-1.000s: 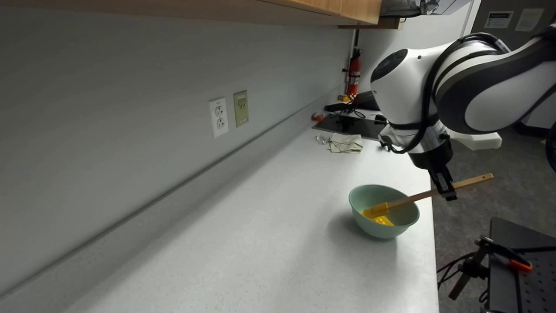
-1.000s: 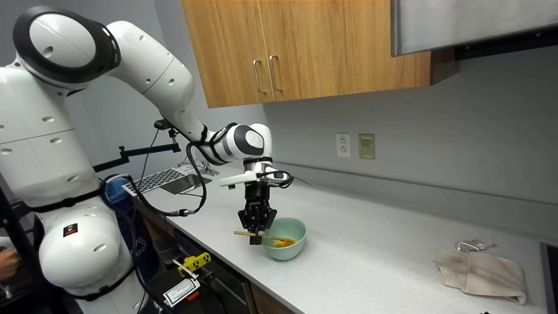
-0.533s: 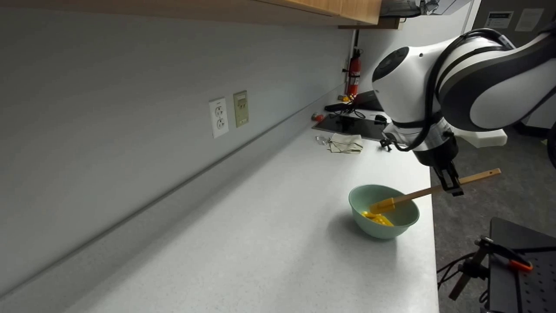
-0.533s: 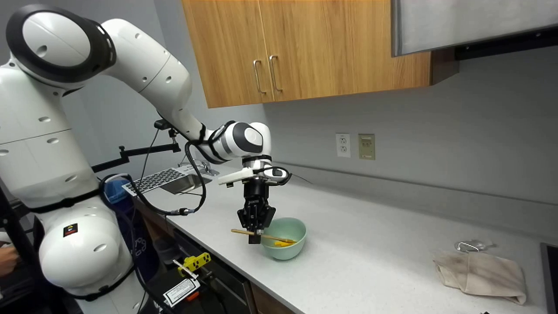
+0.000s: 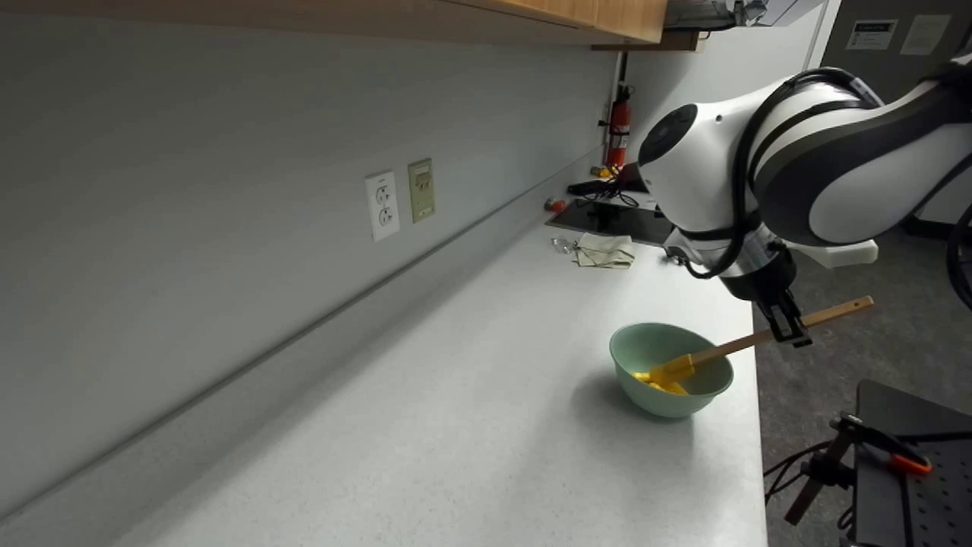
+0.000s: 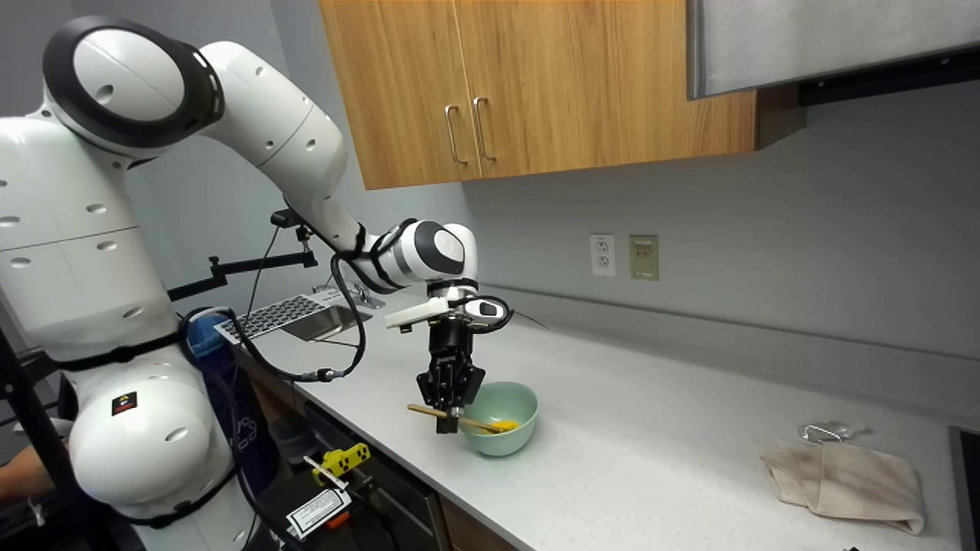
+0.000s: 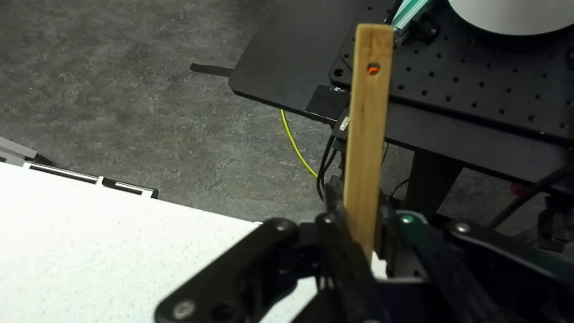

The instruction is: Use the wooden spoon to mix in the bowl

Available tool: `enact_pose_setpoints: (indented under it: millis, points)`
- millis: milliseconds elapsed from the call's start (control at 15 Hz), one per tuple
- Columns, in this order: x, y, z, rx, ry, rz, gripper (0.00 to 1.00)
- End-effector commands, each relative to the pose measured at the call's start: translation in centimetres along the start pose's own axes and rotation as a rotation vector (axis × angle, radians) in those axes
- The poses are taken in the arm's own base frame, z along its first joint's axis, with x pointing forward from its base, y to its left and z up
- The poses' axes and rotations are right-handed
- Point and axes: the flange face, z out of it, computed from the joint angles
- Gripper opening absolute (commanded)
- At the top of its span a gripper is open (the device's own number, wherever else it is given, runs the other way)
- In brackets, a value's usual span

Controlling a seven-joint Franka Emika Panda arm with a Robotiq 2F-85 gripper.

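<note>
The wooden spoon (image 5: 835, 312) has a long tan handle and a yellow lower end that rests among yellow contents (image 5: 667, 387) in the bowl. It leans over the bowl's rim toward the counter's front edge. The pale green bowl (image 5: 662, 404) stands upright on the counter; it also shows in an exterior view (image 6: 498, 394). My gripper (image 5: 792, 338) is shut on the spoon's handle, outside the bowl, past the rim. In the wrist view the fingers (image 7: 361, 215) close on both sides of the handle (image 7: 370, 116), whose holed end points away. The bowl is out of the wrist view.
The bowl stands close to the front edge of the white counter (image 5: 425, 441). A folded cloth (image 6: 850, 486) lies farther along near a dark cooktop (image 5: 611, 220). A wooden cabinet (image 6: 566, 84) hangs above. A dark perforated table (image 5: 911, 486) stands beside the counter.
The spoon's lower end rose and drew toward the front rim, then dipped down into the yellow contents. My gripper moved outward and up, then slightly down. The bowl stayed in place; the yellow contents shifted.
</note>
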Motion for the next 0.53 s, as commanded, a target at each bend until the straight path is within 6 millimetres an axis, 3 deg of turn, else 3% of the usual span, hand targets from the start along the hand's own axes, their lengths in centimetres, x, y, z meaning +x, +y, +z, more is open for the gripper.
enact_pose_setpoints:
  millis: [0,267,467]
  points:
    - [1.9,-0.4,-0.3,0.0,-0.02,-0.031,0.04]
    - [2.2,-0.2,-1.1,0.107,-0.004,-0.089,0.04]
    - [1.1,0.4,-2.4,0.24,0.026,-0.187,0.04]
